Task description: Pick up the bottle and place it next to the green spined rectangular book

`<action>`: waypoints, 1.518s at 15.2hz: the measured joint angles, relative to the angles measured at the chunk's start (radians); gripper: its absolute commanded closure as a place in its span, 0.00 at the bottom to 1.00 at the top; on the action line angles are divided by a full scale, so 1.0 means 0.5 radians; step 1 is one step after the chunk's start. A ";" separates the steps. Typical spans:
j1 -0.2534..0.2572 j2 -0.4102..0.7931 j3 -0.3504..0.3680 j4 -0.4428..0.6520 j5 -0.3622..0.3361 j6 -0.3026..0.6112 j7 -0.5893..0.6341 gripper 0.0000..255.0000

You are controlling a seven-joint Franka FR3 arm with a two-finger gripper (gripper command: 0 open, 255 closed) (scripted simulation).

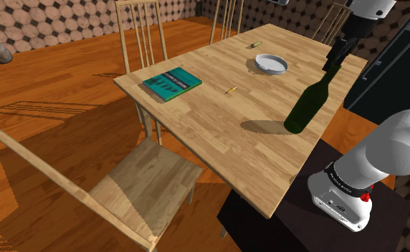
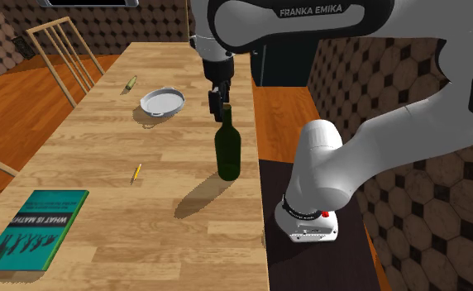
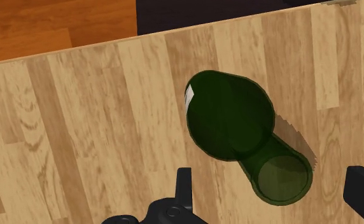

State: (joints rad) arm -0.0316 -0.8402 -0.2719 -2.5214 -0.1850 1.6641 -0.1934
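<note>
A dark green bottle point(image 1: 311, 104) point(image 2: 228, 149) stands upright near the wooden table's point(image 1: 218, 132) edge closest to the arm's stand. My gripper point(image 1: 337, 59) point(image 2: 218, 103) hovers right over its top, open. In the wrist view the bottle point(image 3: 228, 121) is seen from above, its mouth lying between the two fingers point(image 3: 184, 188), which stand wide apart and do not touch it. The teal-covered book point(image 1: 172, 83) point(image 2: 35, 229) lies flat at the table's far corner, well away from the bottle.
A white round dish point(image 1: 271, 64) point(image 2: 162, 102), a yellow pencil point(image 1: 230, 89) point(image 2: 136, 173) and a small greenish item point(image 1: 254, 45) lie on the table. Wooden chairs point(image 1: 135, 179) stand around it. A dark cabinet point(image 1: 390, 64) is behind the arm.
</note>
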 measured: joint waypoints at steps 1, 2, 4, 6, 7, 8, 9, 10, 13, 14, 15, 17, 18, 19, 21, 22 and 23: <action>-0.001 -0.005 0.000 -0.022 -0.001 0.017 0.003 0.00; -0.002 -0.010 -0.001 -0.034 -0.003 0.024 0.003 0.00; -0.003 -0.012 -0.001 -0.044 -0.003 0.032 0.005 0.00; -0.003 -0.012 -0.001 -0.046 -0.003 0.034 0.005 0.00; -0.003 -0.013 -0.001 -0.046 -0.003 0.034 0.006 0.00; -0.003 -0.013 -0.001 -0.046 -0.003 0.034 0.006 1.00; -0.003 -0.013 -0.001 -0.046 -0.003 0.034 0.006 1.00; -0.003 -0.013 -0.001 -0.045 -0.003 0.035 0.005 1.00; -0.002 -0.013 -0.001 -0.046 -0.003 0.034 0.005 1.00; -0.002 -0.013 -0.001 -0.046 -0.003 0.034 0.005 1.00; -0.002 -0.013 -0.001 -0.046 -0.003 0.034 0.005 1.00; -0.002 -0.013 -0.001 -0.046 -0.003 0.034 0.005 1.00; -0.002 -0.013 -0.001 -0.045 -0.003 0.035 0.005 1.00; -0.001 -0.011 0.001 -0.034 -0.001 0.024 0.006 1.00; 0.002 -0.006 0.009 0.013 0.007 -0.018 0.005 1.00; 0.004 -0.004 0.013 0.041 0.011 -0.044 0.005 1.00; 0.005 -0.007 0.018 0.065 0.014 -0.071 0.004 1.00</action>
State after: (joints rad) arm -0.0291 -0.8438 -0.2629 -2.4891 -0.1778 1.6285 -0.1915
